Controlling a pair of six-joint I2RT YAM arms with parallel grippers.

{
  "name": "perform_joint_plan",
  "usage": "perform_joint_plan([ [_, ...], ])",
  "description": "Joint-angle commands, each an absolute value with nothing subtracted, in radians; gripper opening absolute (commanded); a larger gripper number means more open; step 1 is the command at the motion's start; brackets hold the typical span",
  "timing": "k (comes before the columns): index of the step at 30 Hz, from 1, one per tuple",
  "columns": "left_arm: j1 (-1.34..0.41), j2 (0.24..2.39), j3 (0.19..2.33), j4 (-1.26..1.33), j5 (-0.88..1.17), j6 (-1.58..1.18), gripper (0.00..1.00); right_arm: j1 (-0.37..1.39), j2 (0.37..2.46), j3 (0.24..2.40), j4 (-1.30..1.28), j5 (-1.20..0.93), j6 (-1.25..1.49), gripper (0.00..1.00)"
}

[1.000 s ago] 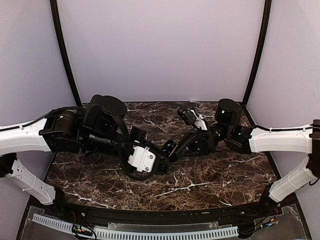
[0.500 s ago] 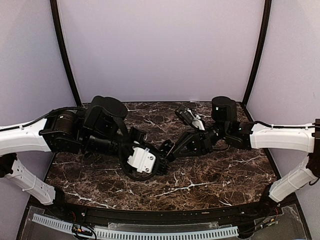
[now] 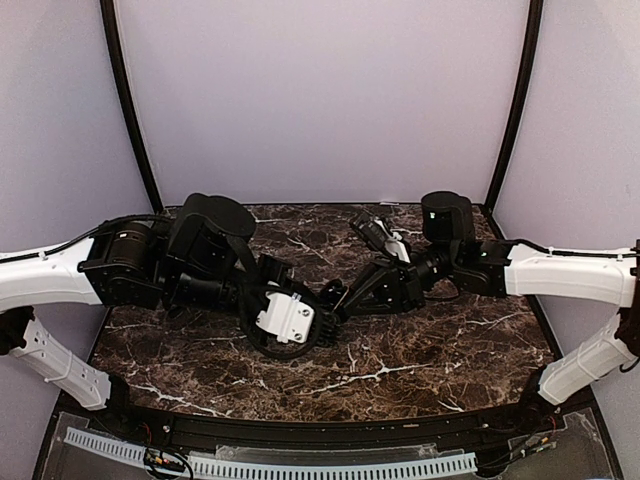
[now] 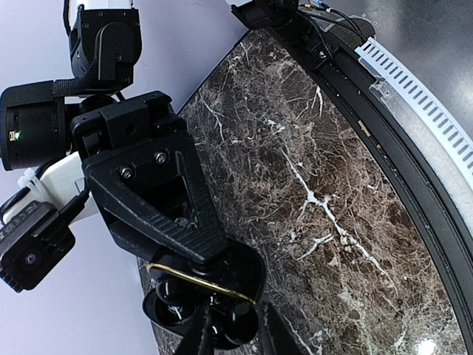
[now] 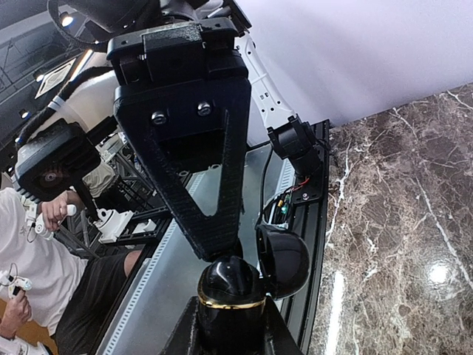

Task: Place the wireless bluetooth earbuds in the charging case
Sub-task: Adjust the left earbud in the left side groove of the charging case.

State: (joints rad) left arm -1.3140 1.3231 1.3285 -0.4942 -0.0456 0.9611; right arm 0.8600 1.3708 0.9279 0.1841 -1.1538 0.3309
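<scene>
Charging case (image 5: 230,292): glossy black, gold band, lid open, held between both hands over mid-counter (image 3: 430,350).
Right hand (image 3: 343,301), from 3 o'clock: nearly closed, pinching the case body.
Left hand (image 3: 322,322), from 9 o'clock: fingertip on the case, slightly open.
Earbuds: none discernible.
Step, seemingly: seating a bud.
Next: a gentle, aligned press.

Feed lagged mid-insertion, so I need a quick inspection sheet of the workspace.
Surface: dark marble table, white veins.
Job's things: black charging case, gold band, lid open; earbuds not seen.
Clutter: nothing seen.
Grippers: right gripper shut on the case; left gripper tips at the case, slightly open.
Cables: thin coloured wires at the table's near edge.
Surroundings: pale walls; person in white shirt beyond the table edge.
</scene>
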Motion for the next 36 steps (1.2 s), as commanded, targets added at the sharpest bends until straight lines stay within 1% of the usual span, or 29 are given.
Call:
perform_joint_plan([
  [1, -1.315, 1.321, 1.335, -0.448, -0.065, 0.939, 0.22, 0.879, 1.356, 0.961, 0.173, -1.146, 0.29, 0.0],
  [9, -1.315, 1.311, 1.342, -0.444, -0.046, 0.93, 0.28, 0.878, 1.358, 0.96, 0.153, -1.132, 0.272, 0.0],
  [14, -1.316, 1.31, 1.36, -0.447, -0.05, 0.909, 0.29, 0.884, 1.356, 0.962, 0.134, -1.122, 0.251, 0.0],
  [16, -1.316, 1.312, 1.371, -0.462, -0.038, 0.908, 0.22, 0.885, 1.357, 0.963, 0.132, -1.129, 0.249, 0.0],
  [20, -1.316, 1.306, 1.368, -0.514, -0.003, 0.955, 0.12, 0.885, 1.359, 0.965, 0.131, -1.127, 0.255, 0.0],
  [30, -1.316, 1.315, 1.375, -0.557, -0.037, 0.949, 0.05, 0.884, 1.361, 0.968, 0.124, -1.13, 0.257, 0.0],
  [36, -1.316, 1.332, 1.384, -0.544, -0.099, 0.891, 0.04, 0.886, 1.336, 0.973, 0.107, -1.093, 0.214, 0.0],
])
